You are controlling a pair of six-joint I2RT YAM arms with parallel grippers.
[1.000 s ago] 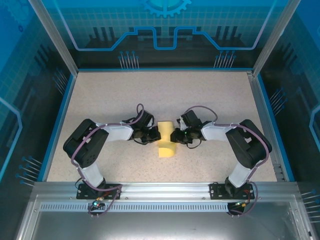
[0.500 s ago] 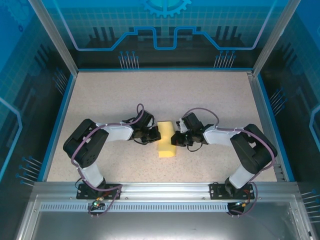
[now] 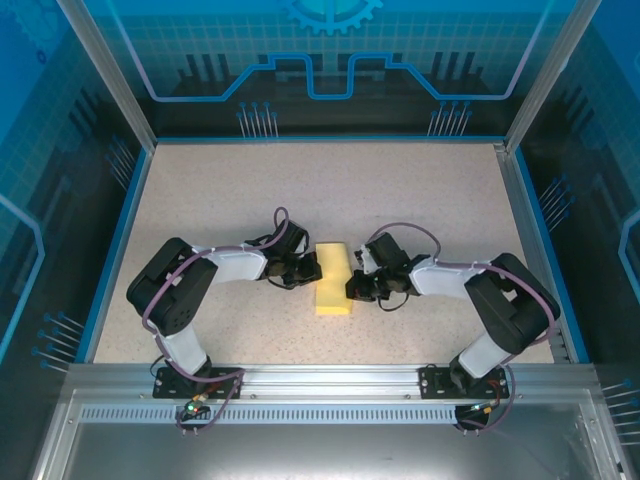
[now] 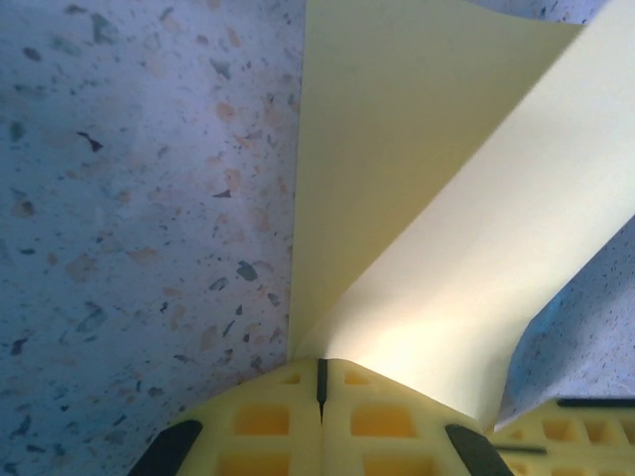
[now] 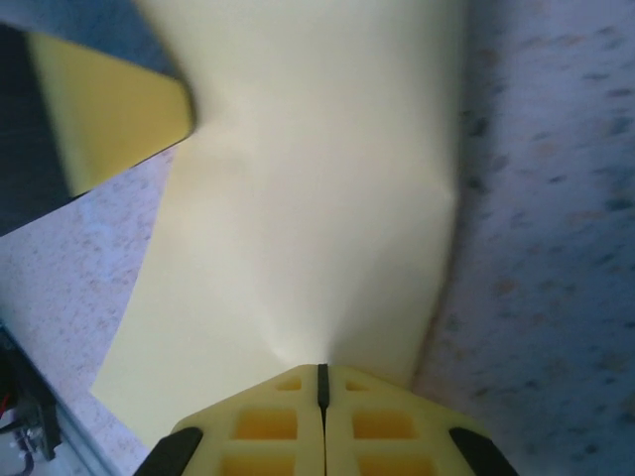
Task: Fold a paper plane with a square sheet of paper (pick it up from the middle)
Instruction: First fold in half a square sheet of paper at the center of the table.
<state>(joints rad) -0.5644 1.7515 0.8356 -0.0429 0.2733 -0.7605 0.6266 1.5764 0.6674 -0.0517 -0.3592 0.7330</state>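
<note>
The square sheet of paper (image 3: 334, 280) is pale yellow and lies between the two arms in the middle of the table, bowed up rather than flat. My left gripper (image 3: 314, 269) is shut on its left edge; in the left wrist view the sheet (image 4: 446, 228) rises from the pinched jaws (image 4: 320, 365) as a folded flap. My right gripper (image 3: 351, 287) is shut on the right edge; in the right wrist view the paper (image 5: 308, 198) spreads away from the closed jaws (image 5: 321, 371). A yellow finger (image 5: 109, 119) of the left gripper shows past the sheet.
The speckled tabletop (image 3: 330, 190) is bounded by blue rails (image 3: 120, 250) and a metal frame (image 3: 320, 385) at the near edge. Both arms are bent inward, their elbows out toward the sides.
The right gripper has moved slightly back along the sheet's right edge and closed on it. The sheet's near end has flattened. The left gripper has stayed put.
</note>
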